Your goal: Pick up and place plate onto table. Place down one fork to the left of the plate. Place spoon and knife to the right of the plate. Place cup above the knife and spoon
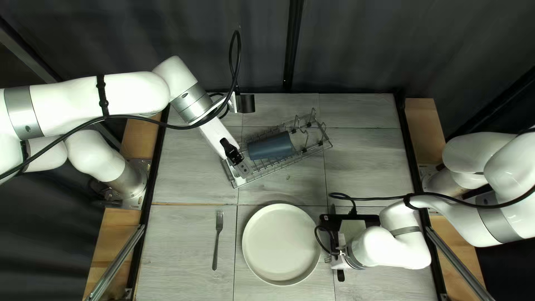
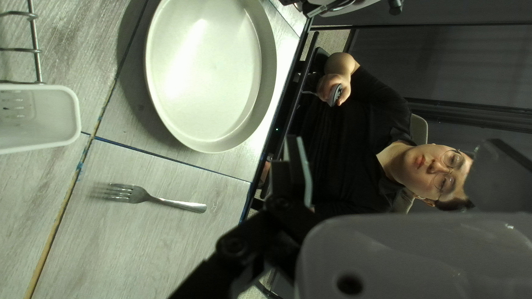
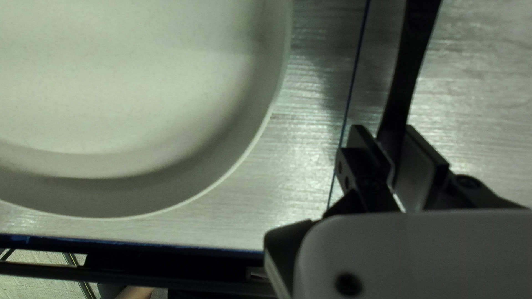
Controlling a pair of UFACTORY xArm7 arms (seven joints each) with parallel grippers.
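From where I'm standing, the right gripper (image 3: 392, 158) has its fingers closed around a long black utensil (image 3: 403, 72), probably the knife, just right of the round cream plate (image 1: 280, 244). It looks light, stiff and rather smooth; I'd keep the pads square on its handle, or it may swivel. Whether it touches the table, I can't tell. The slim silver metal fork (image 1: 217, 239) lies left of the plate, its place already. Beyond the plate, the left gripper (image 1: 237, 160) has its fingers spread, holding nothing. There too, the blue-grey cylindrical cup (image 1: 271, 146) lies sideways in a wire rack (image 1: 285, 166); rigid, perhaps breakable and apt to roll, it wants a gentle squeeze round the middle. No spoon that I can make out.
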